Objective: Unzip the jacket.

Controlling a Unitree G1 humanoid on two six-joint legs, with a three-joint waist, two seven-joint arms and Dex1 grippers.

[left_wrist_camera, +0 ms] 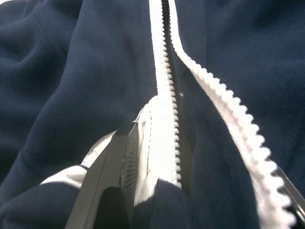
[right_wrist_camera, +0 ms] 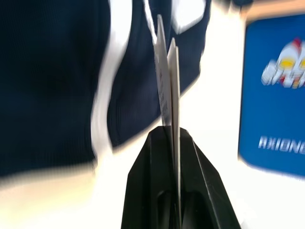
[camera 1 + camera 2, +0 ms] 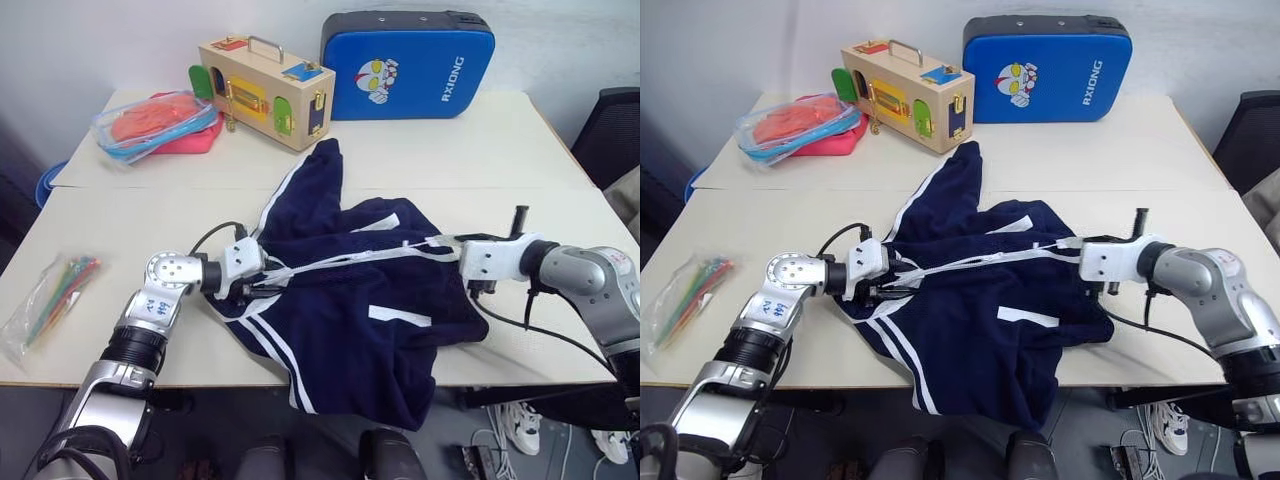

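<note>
The navy jacket [image 3: 350,320] lies crumpled across the middle of the table [image 3: 120,230], and its lower part hangs over the front edge. Its white zipper [image 3: 350,257] runs taut between my two grippers, with the two rows of teeth [image 1: 167,81] parted in the left wrist view. My left gripper [image 3: 262,282] is open around the jacket's cloth at the zipper's left end, with one black finger [image 1: 107,176] against the white tape. My right gripper [image 3: 447,245] is at the zipper's right end. It is shut on thin pale hang tags [image 2: 167,81], seen edge-on.
A blue hard case [image 3: 407,65] leans against the back wall. A wooden latch box [image 3: 265,92] and a plastic container of orange items [image 3: 155,122] stand at the back left. A bag of coloured sticks [image 3: 55,295] lies at the left edge. A black chair [image 3: 612,130] is on the right.
</note>
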